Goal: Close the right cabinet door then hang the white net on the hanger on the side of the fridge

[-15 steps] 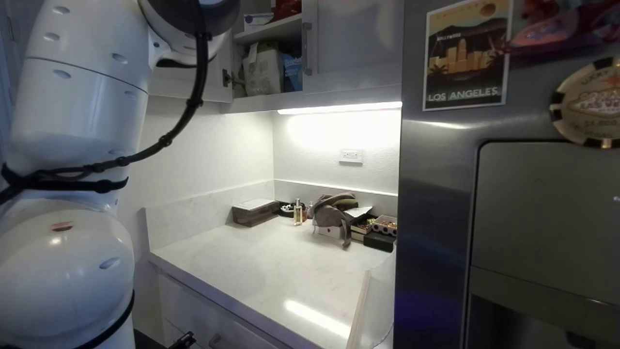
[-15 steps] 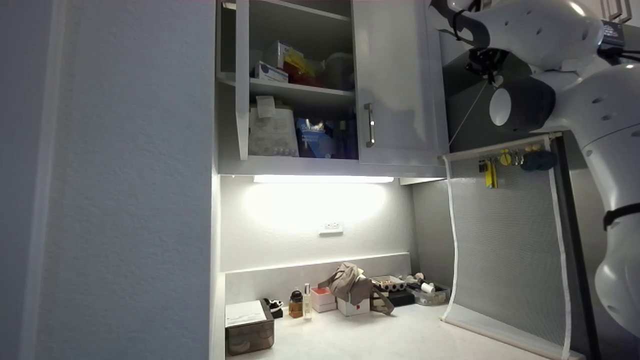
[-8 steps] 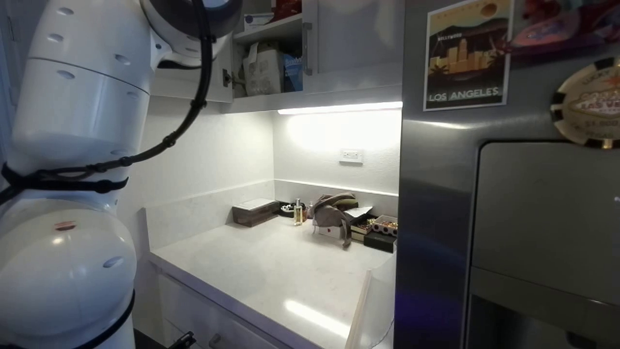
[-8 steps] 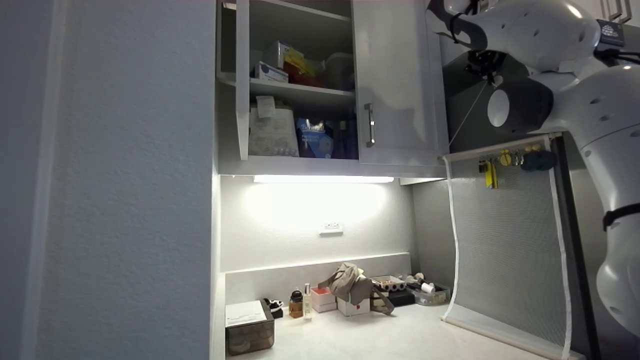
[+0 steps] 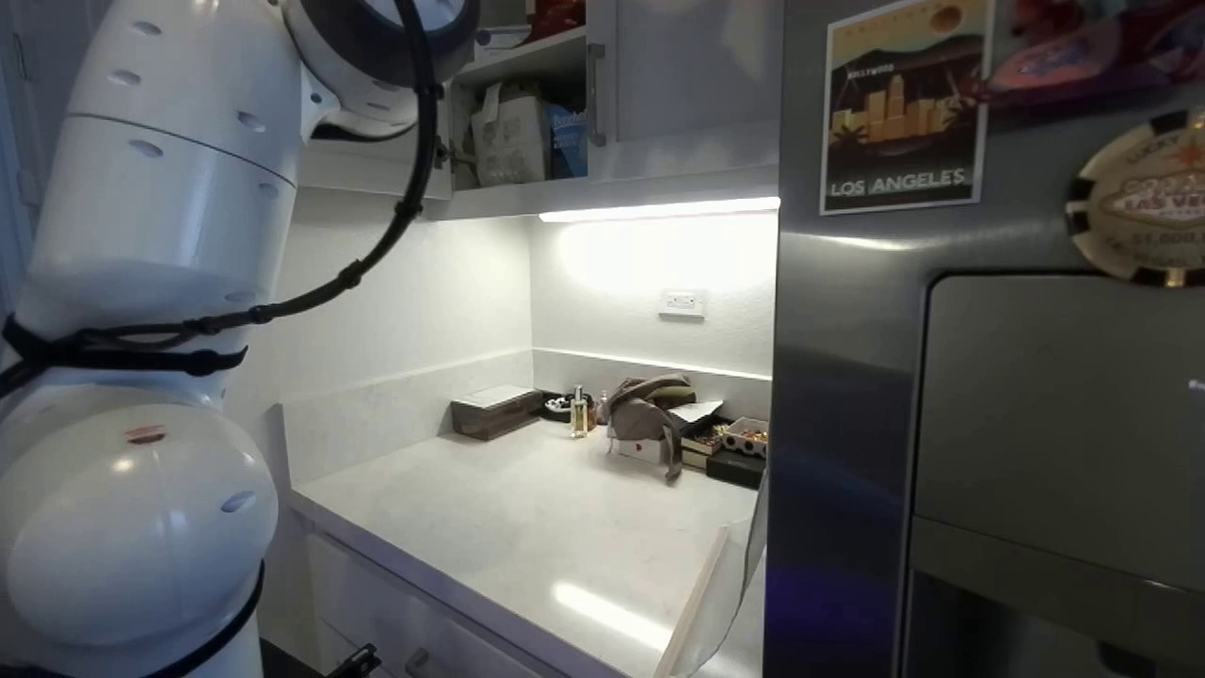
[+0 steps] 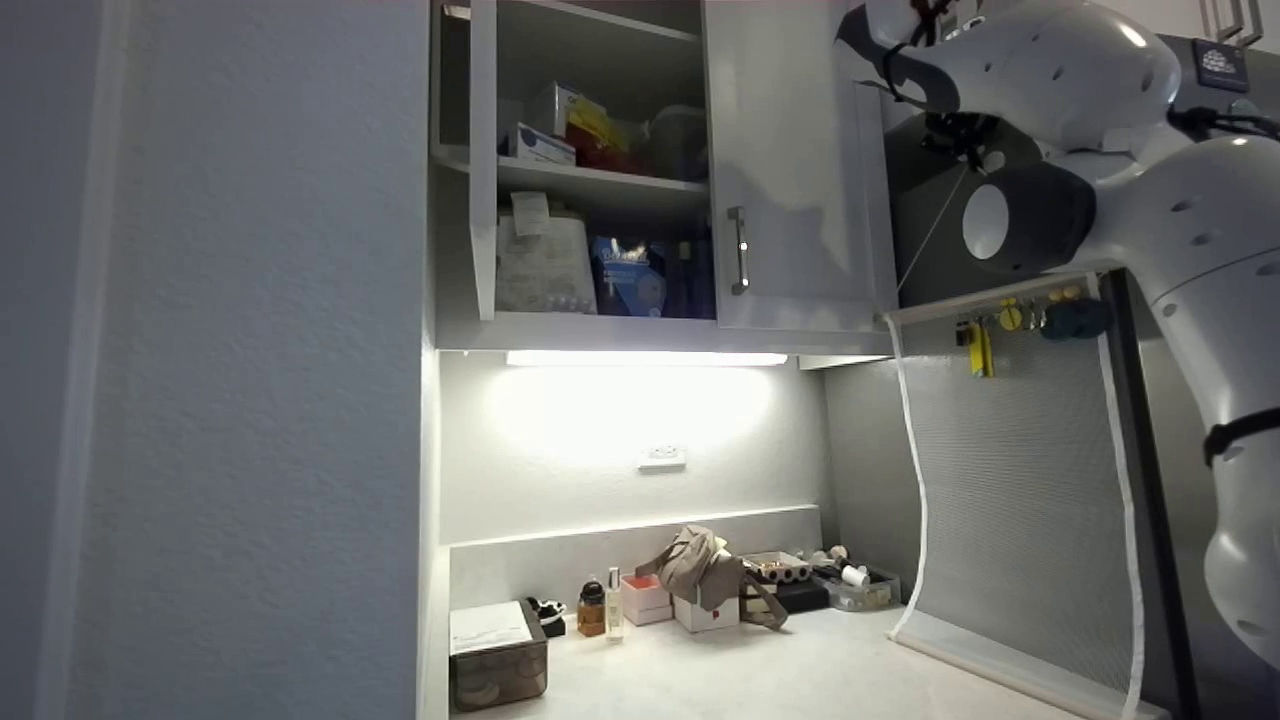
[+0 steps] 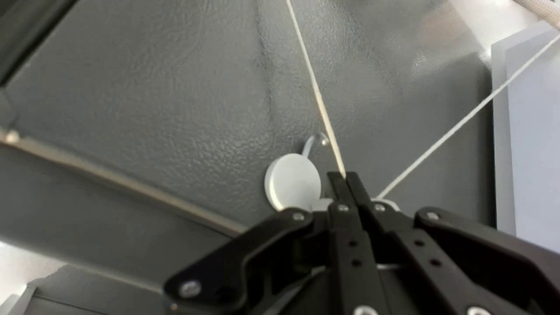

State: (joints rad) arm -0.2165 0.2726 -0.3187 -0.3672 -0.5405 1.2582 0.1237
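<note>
Black and jointed, the gripper [image 7: 344, 176] is clenched, pinching a thin pale cord [image 7: 316, 89] whose two strands spread apart from there. Just beside it, a round white hanger [image 7: 294, 181] with a small metal hook [image 7: 309, 145] sits on the grey side of the fridge [image 7: 188, 87]; the cord passes close to the hook, and whether they touch I cannot tell. In an exterior view the white net [image 6: 1010, 470] hangs spread out alongside the fridge, below the cord, its lower bar [image 6: 985, 670] close to the bench [image 6: 720, 680]. The right cabinet door [image 6: 790, 170] is closed, while the left door [image 6: 484, 160] beside it stands open on shelves [image 6: 620, 179] of boxes and bags. Below a lit strip [image 6: 645, 358], the bench carries taupe cloth [image 6: 695, 570] draped over a white box [image 6: 706, 613], with a pink box [image 6: 647, 598], two small bottles [image 6: 592, 612] and a brown box [image 6: 500, 680] topped with paper farther along. On the fridge's front, in an exterior view, a Los Angeles card [image 5: 904, 108] and a round magnet [image 5: 1134, 202] sit above a dark recessed panel [image 5: 1064, 405]
</note>
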